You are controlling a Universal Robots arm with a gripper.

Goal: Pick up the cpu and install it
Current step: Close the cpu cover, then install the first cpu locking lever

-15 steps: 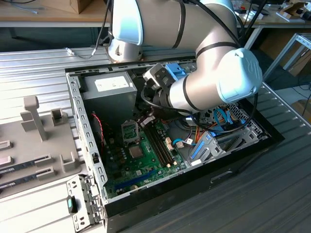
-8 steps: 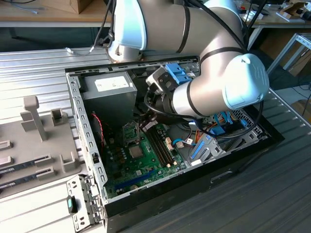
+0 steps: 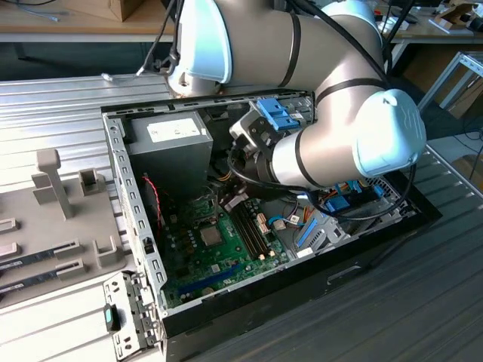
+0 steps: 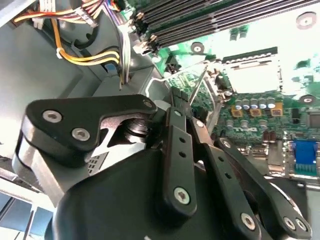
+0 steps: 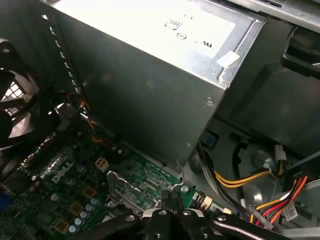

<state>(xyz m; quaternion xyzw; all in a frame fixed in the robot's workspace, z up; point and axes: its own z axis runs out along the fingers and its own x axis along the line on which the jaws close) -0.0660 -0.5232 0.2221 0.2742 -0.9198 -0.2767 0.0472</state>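
Observation:
A silvery-grey square, the cpu (image 3: pixel 211 235), lies flat in the socket of the green motherboard (image 3: pixel 192 260), inside the open computer case. In the second wrist view the cpu (image 4: pixel 248 75) shows as a pale square inside its frame. My gripper (image 4: pixel 180 104) hangs low over the board a short way from the socket, its black fingers (image 4: pixel 178 145) closed tip to tip with nothing visible between them. A thin metal socket lever (image 4: pixel 197 86) slants up right beside the tips. In the first wrist view the gripper (image 5: pixel 171 200) sits next to a raised metal socket plate (image 5: pixel 122 190).
The grey power supply (image 3: pixel 177 139) (image 5: pixel 150 75) stands close beside the arm's wrist (image 3: pixel 302 154). Memory slots (image 3: pixel 253 230) (image 4: pixel 200 20) run along the socket. Bundled yellow and red cables (image 4: pixel 85 55) (image 5: pixel 260 175) and a fan (image 5: pixel 15 105) crowd the case. A grey fixture tray (image 3: pixel 53 204) lies outside it.

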